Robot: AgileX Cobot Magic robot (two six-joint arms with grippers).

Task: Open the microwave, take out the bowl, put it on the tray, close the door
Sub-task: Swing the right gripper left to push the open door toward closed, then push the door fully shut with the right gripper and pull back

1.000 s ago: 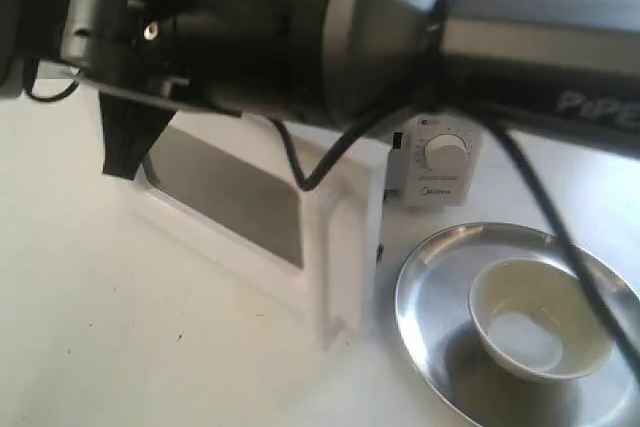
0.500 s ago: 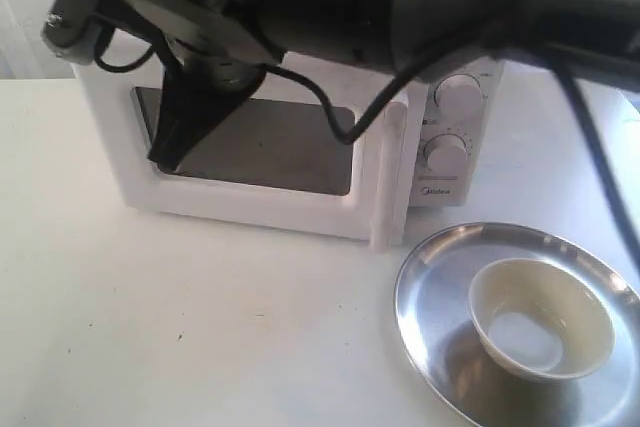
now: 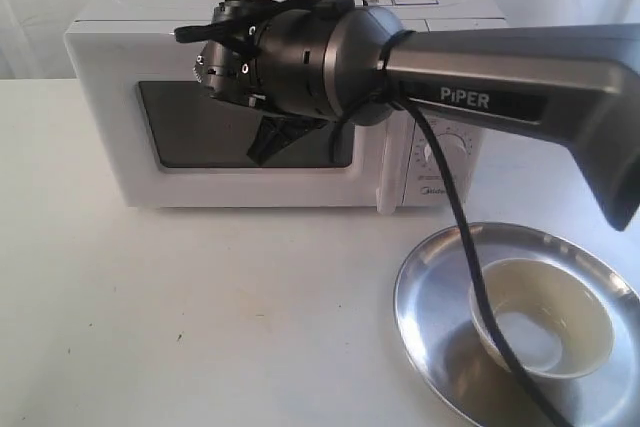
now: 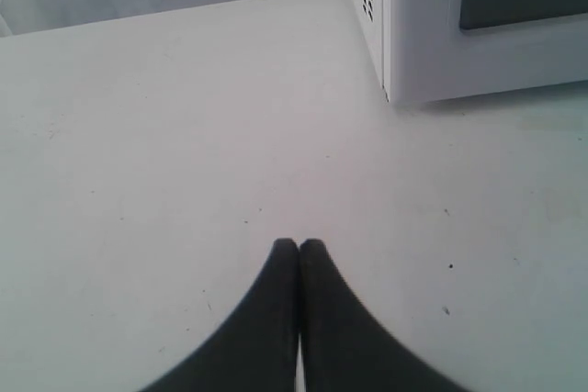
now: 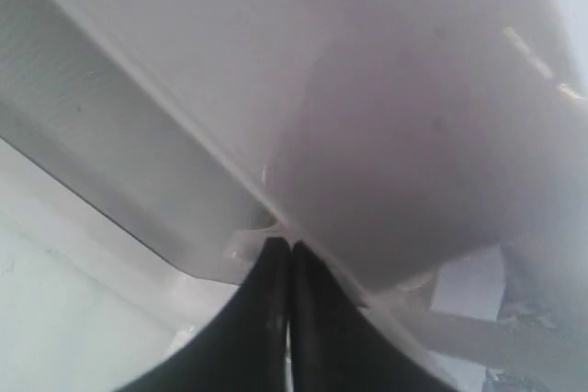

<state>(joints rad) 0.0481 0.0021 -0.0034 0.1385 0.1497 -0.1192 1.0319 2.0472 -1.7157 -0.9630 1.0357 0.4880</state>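
Already, bowl [image 3: 545,322] in tray [image 3: 425,297] beside microwave [image 3: 100,97].

Right arm [image 3: 320,57] covers part of the door [image 3: 250,185]; the tray [image 3: 430,297] is cut off at bottom right

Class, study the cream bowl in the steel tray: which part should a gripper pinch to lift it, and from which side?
Take the bowl by its rim from above, one finger inside the wall, one outside. It stands upright, mouth up, and the raised rim of the tray likely hinders a low sideways approach. In the exterior view, its right side is clear of the cable.
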